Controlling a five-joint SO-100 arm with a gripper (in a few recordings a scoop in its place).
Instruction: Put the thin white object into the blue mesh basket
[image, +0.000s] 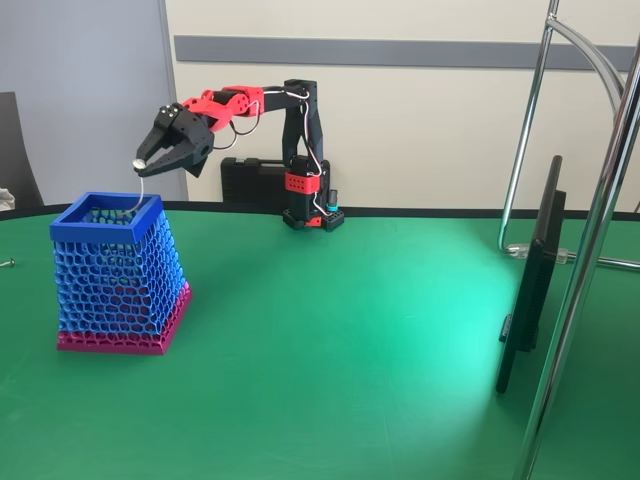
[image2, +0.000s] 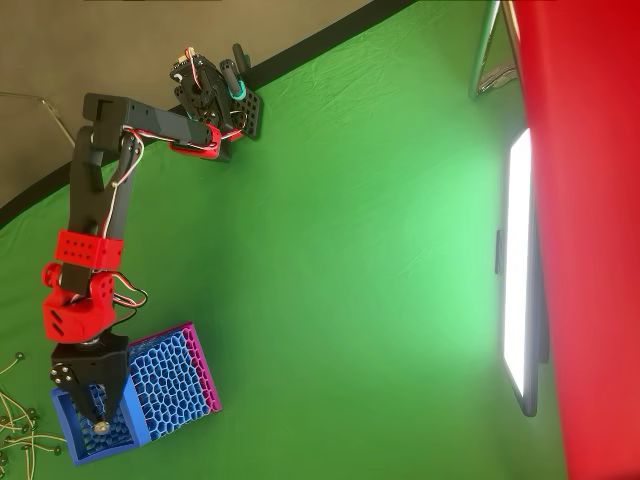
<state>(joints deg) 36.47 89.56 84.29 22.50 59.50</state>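
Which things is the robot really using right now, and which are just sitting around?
Using:
- end effector, shut on the thin white object, which hangs over the basket's opening
- blue mesh basket

Just sitting around:
- black case behind the arm
- screen standing on the green table
- thin wires lying beside the basket

In the overhead view, the red and black arm reaches from its base (image2: 215, 95) at the top down the left side of the green tabletop (image2: 350, 280). Its end effector (image2: 100, 424) sits above the open mouth of the blue mesh basket (image2: 140, 395), jaws close together. Thin white pieces (image2: 15, 420) lie scattered left of the basket.
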